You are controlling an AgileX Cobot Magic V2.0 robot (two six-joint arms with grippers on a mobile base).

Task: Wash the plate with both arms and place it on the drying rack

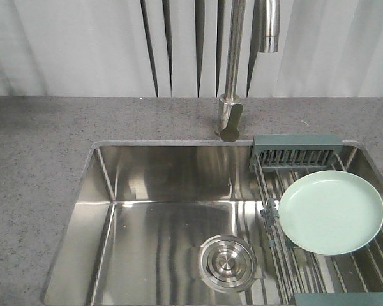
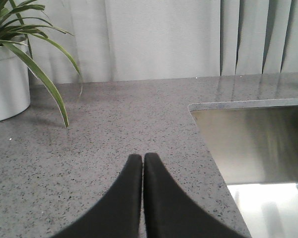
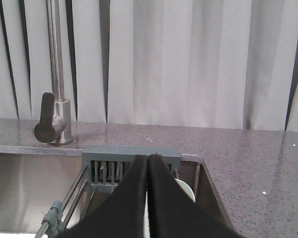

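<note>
Our left hand [image 2: 142,157] is clenched, its two black fingers pressed tight together with nothing between them. It hangs over the grey speckled stone table [image 2: 114,119], near the left edge of the sink. Our right hand [image 3: 148,159] is clenched too and holds nothing. It hangs above the right side of the sink, with the rack below it.

We see tall pale grey curtains [image 1: 70,44] behind everything. The table wraps around the big shiny steel sink [image 1: 153,210], which is a deep box shape. Over the right part of the sink lies the drying rack of thin steel rods with grey-green plastic end bars [image 1: 293,150]. A slotted grey-green caddy sits at its far end.

On those rods rests the round pale mint-green plate with a low rim [image 1: 330,211]. It lies face up and a little tilted, just in front of the caddy. In the right wrist view we see only a small white-looking bit of it past the black fingers.

A tall shiny steel tap [image 1: 233,70] stands on the table behind the sink, just left of the caddy. A white round pot with long green leaves [image 2: 7,84] stands far off on the left of the table. At the bottom of the sink sits the round steel drain [image 1: 227,262].
</note>
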